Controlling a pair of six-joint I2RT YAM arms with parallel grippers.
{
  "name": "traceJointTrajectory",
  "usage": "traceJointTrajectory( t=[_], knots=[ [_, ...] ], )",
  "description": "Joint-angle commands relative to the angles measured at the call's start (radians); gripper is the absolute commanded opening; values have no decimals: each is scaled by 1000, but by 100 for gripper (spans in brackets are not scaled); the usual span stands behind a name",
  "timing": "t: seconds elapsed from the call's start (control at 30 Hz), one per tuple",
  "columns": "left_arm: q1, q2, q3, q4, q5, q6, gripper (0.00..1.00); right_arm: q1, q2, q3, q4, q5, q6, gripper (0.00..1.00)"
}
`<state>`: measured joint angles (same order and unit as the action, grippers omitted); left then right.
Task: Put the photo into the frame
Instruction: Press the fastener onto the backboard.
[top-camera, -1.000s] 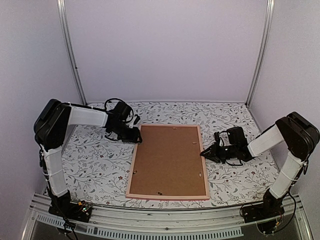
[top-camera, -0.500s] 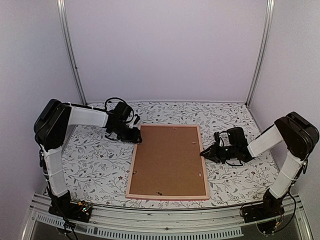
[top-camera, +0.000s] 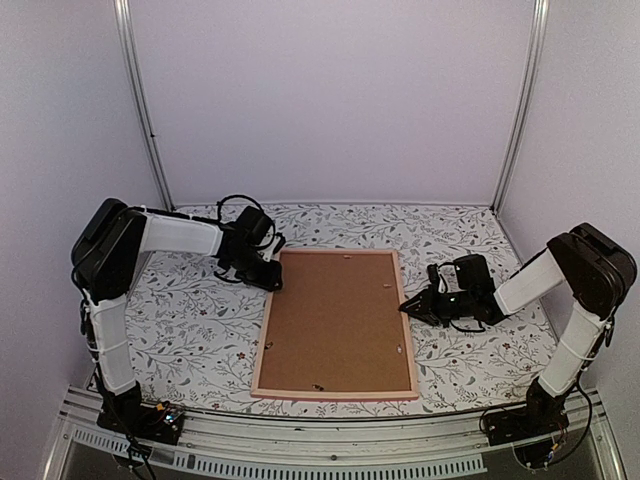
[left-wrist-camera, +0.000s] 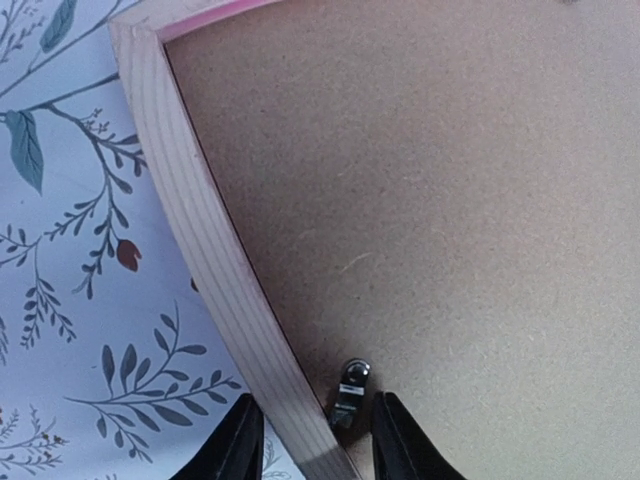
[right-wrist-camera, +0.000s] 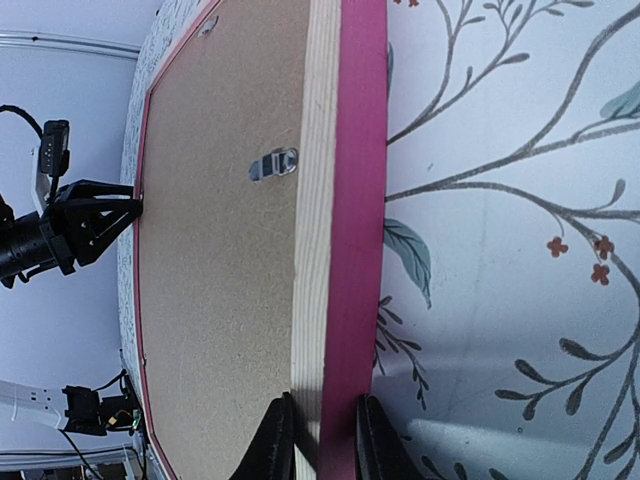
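Observation:
The frame lies face down in the middle of the table, its brown backing board facing up. The photo is out of view. My left gripper is at the frame's far left corner. In the left wrist view its jaws stand open astride the pale rail and a small metal turn clip, with gaps on both sides. My right gripper is at the right rail; in the right wrist view it is shut on the pink and wood rail.
More metal clips sit along the board's edges, one near the right rail. The floral tablecloth surrounds the frame. White walls and two metal posts close off the back.
My left wrist has shifted a little to the right, closer over the frame's corner. Its jaws have narrowed slightly and are still closing. The right arm and the frame have not moved.

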<state>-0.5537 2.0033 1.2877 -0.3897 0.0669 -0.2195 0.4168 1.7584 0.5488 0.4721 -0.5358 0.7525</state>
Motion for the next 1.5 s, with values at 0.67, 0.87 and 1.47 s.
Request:
traceJointTrajectory(
  t=[0.67,0.87,1.47],
  knots=[
    [2,-15,-68,167,59,-65,13,8,84,-50,-132,5,11,0],
    [12,-15,-66,179,84,-89,43,8,83,-48,-131,3,11,0],
    [8,17,56,-8,-64,91,53,8,25,-19,-180,-33,2,0]
  ],
)
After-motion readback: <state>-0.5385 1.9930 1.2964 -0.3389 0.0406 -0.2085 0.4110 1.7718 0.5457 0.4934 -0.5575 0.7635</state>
